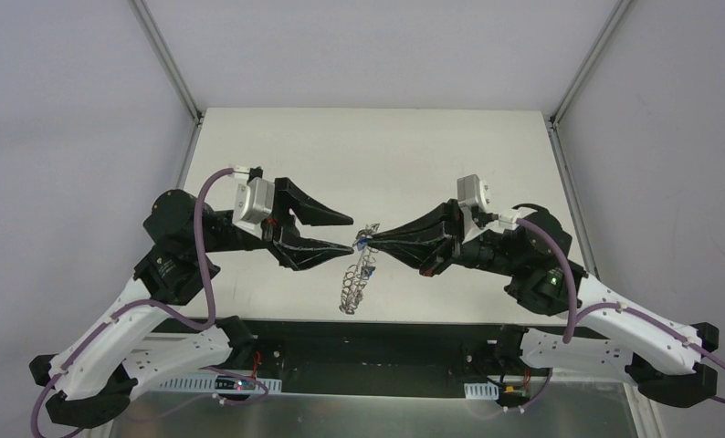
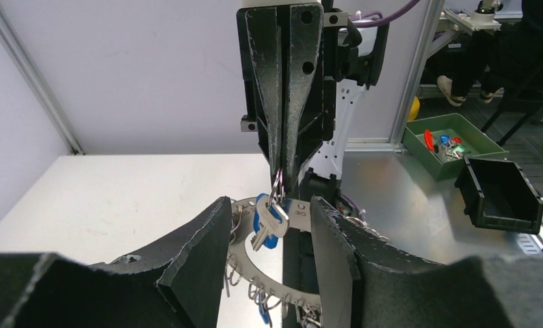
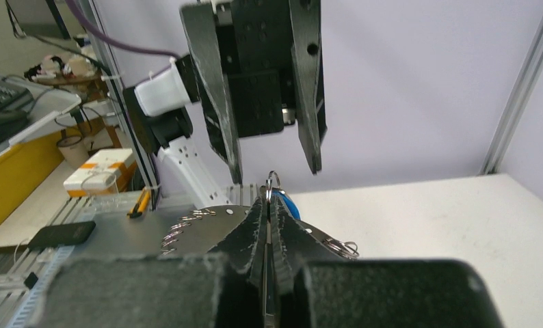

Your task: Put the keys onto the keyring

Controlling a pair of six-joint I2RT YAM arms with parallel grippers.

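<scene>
From above, the tiny blue-capped metal key (image 1: 365, 244) is visible at the right end effector's tip. In the left wrist view, the large silvery metal keyring (image 2: 247, 268) runs behind the left end effector's fingers (image 2: 193, 253) and off the bottom edge. In the right wrist view, the right end effector (image 3: 267, 203) covers most of the key's blue cap, and I cannot tell whether the key is threaded on.

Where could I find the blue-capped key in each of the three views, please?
Top view: the key is at centre, at the right claw's tip.
Left wrist: lower centre, hanging below that claw.
Right wrist: centre, blue peeking behind that claw.
Shared landmark: the keyring.
</scene>
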